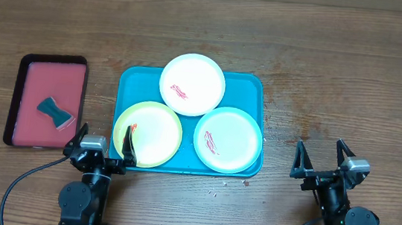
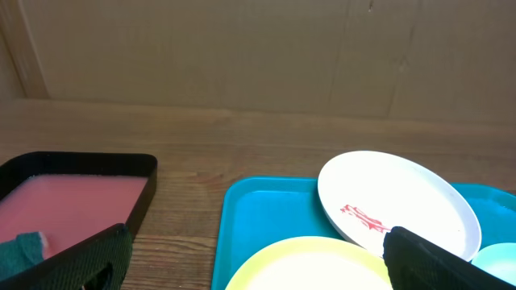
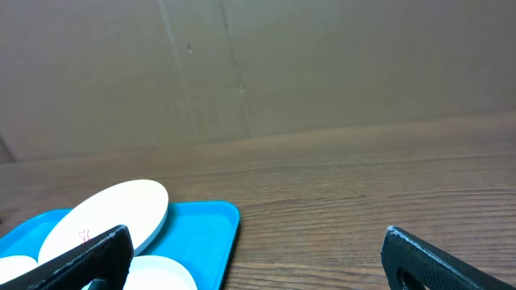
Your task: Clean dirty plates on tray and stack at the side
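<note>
Three plates lie on the teal-blue tray (image 1: 133,83). The white-rimmed plate (image 1: 193,84) is at the back and overlaps the other two. The yellow-green plate (image 1: 148,133) is front left, the light blue plate (image 1: 228,140) front right. Each carries a red smear. My left gripper (image 1: 103,141) is open and empty at the tray's front left corner, one finger over the yellow-green plate's edge. My right gripper (image 1: 323,158) is open and empty well above bare table right of the tray. The left wrist view shows the white plate (image 2: 399,197) and the tray (image 2: 258,217).
A smaller dark-rimmed pink-red tray (image 1: 35,84) sits left of the teal tray and holds a teal sponge (image 1: 56,110). Small red specks mark the wood by the teal tray's front right corner (image 1: 242,183). A cardboard wall stands behind the table.
</note>
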